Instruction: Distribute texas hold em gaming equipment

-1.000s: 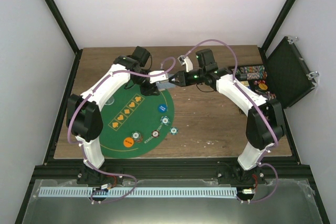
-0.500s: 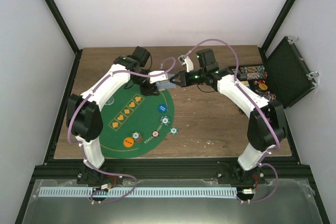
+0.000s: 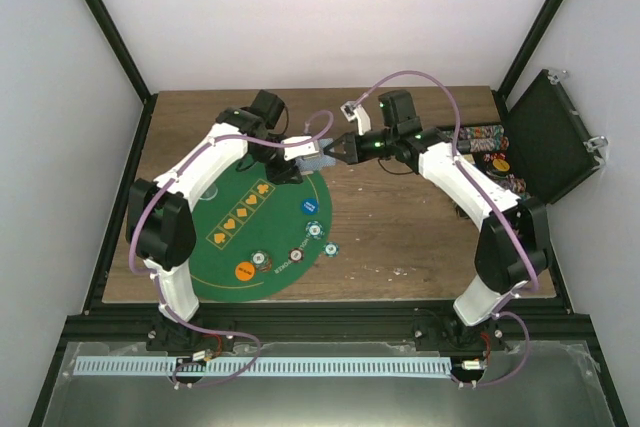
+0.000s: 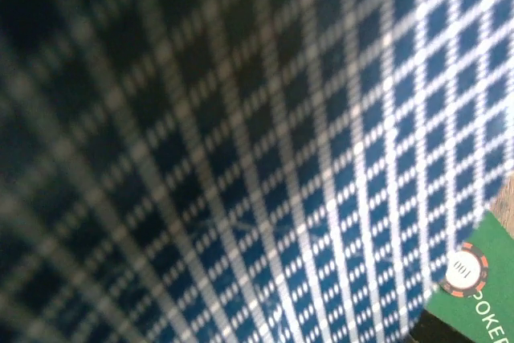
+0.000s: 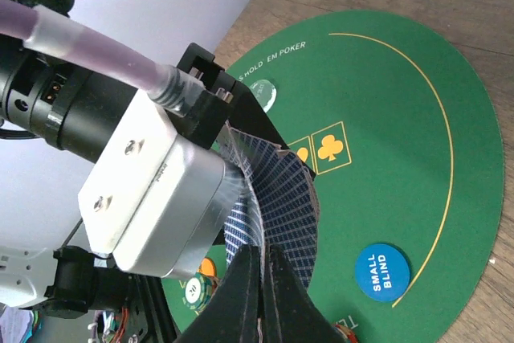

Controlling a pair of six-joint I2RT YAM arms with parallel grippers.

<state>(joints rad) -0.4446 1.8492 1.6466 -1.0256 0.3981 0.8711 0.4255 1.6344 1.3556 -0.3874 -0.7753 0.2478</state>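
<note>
The playing cards [image 3: 319,161] are held in the air over the far edge of the green mat [image 3: 250,237], between my two grippers. My left gripper [image 3: 307,159] is shut on the deck, and a checkered blue card back [image 4: 241,150] fills the left wrist view. In the right wrist view the deck [image 5: 281,198] bows outward, and my right gripper [image 5: 261,256] is shut on the edge of one card. A blue "small blind" chip [image 5: 382,272], an orange chip [image 3: 244,270], a teal chip [image 3: 330,248] and a red-white chip [image 4: 463,271] lie on or beside the mat.
An open black case [image 3: 545,137] stands at the table's right edge, with rows of chips [image 3: 480,139] in its tray. A green-white chip [image 5: 197,291] lies on the mat beside the orange chip. Bare wooden table [image 3: 400,227] stretches right of the mat.
My right gripper has moved a little right, shut on a card's edge. The left arm has held the deck still.
</note>
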